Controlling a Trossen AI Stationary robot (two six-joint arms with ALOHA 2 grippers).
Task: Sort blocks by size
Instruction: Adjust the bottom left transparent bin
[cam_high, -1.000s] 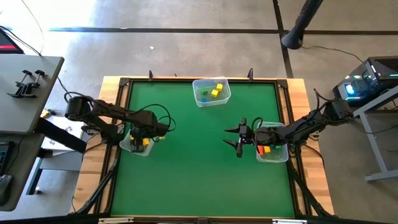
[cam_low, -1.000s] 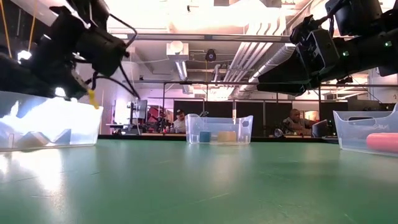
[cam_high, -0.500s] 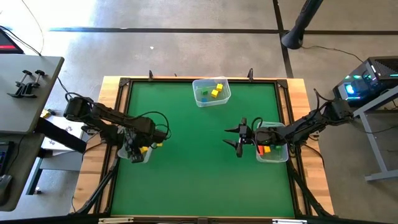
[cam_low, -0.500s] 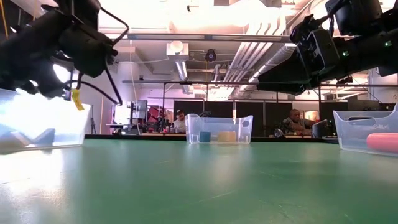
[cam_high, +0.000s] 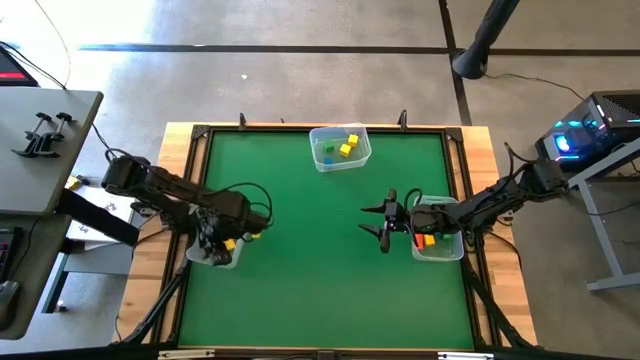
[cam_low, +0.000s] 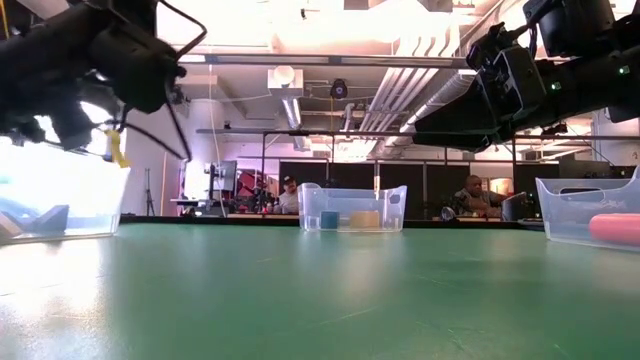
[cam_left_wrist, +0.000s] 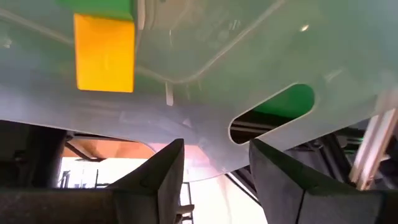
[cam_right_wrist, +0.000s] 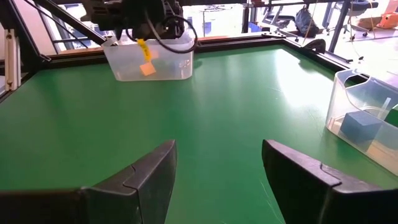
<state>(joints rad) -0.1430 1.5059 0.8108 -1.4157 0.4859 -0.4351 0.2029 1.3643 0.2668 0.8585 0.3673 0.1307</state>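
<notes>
1. Broadly, the green table (cam_high: 320, 270) carries three clear bins, with both grippers hovering well apart over it.
2. The left bin (cam_high: 212, 250) sits directly under the left gripper (cam_left_wrist: 214, 165), whose fingers straddle its rim; whether they pinch it, I cannot tell.
3. The right gripper (cam_right_wrist: 217, 168) gapes empty, the right bin (cam_high: 438, 240) just behind it.
4. A yellow block (cam_left_wrist: 104, 53) lies inside the left bin, ahead of the fingertips.

The left gripper (cam_high: 213, 247) covers most of the left bin (cam_high: 228, 260) beneath it; the blocks inside the right bin (cam_high: 440, 250) are perhaps too small to tell apart.
</notes>
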